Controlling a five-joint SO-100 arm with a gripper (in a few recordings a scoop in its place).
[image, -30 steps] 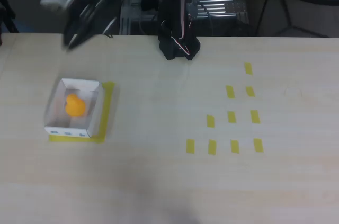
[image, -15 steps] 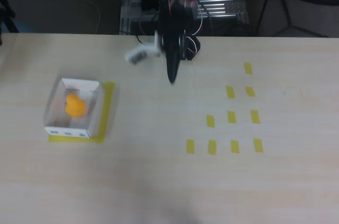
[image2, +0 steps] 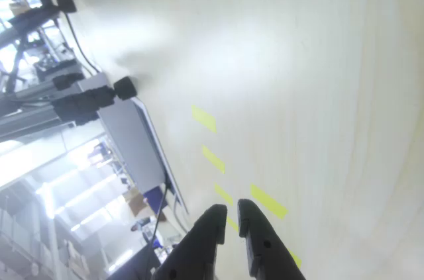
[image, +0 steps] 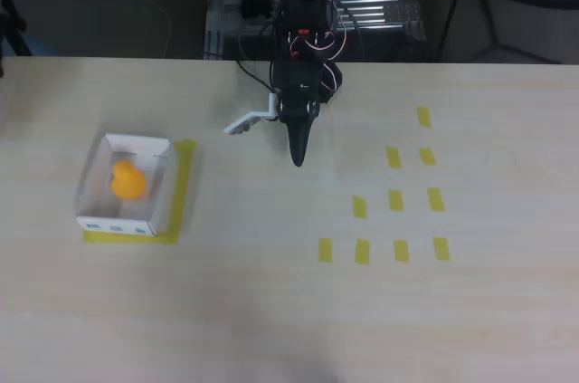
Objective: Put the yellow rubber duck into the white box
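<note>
The yellow rubber duck (image: 128,180) sits inside the white box (image: 162,194) at the left of the table in the overhead view. The box has small blue marks on its near outer wall and rests on a yellow tape patch. My gripper (image: 298,158) is far to the right of the box, near the table's back middle, pointing toward the front edge. In the wrist view the two dark fingers (image2: 211,224) lie almost together with only a thin slit, and my gripper (image2: 231,212) holds nothing.
Several yellow tape strips (image: 395,200) are stuck on the right half of the table. The arm's base (image: 306,75) stands at the back edge with cables and a metal rack (image: 371,3) behind it. Light wood table (image: 271,292) spreads toward the front.
The arm swung from the back left, near the box, round to the table's back middle and has settled there. Duck and box have not moved.
</note>
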